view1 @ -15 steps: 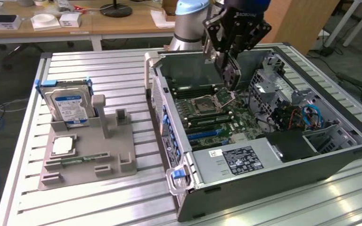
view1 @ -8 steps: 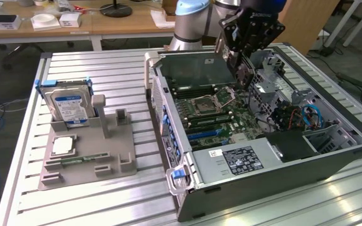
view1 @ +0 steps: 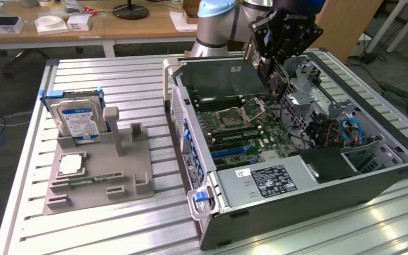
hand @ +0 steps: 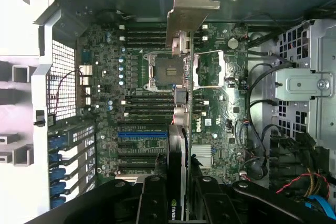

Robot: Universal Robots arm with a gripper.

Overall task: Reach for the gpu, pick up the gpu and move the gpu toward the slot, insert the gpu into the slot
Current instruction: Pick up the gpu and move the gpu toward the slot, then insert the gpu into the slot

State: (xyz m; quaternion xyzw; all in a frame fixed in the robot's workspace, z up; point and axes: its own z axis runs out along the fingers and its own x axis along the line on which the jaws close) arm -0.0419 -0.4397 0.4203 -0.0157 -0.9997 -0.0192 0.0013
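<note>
Currently the gripper (view1: 273,68) hangs over the open case (view1: 374,180), its fingers (hand: 152,200) pinching the gpu (hand: 178,98) from both sides (the card shows edge-on in the wrist view, with its metal bracket (hand: 191,3) at the far end). The gpu is in the air above the motherboard (hand: 105,77), roughly over the socket (hand: 165,69) and not seated in the slot (hand: 143,135). On the table (view1: 119,234) beside the case, a hard drive (view1: 76,119) stands upright in a grey holder (view1: 98,180).
</note>
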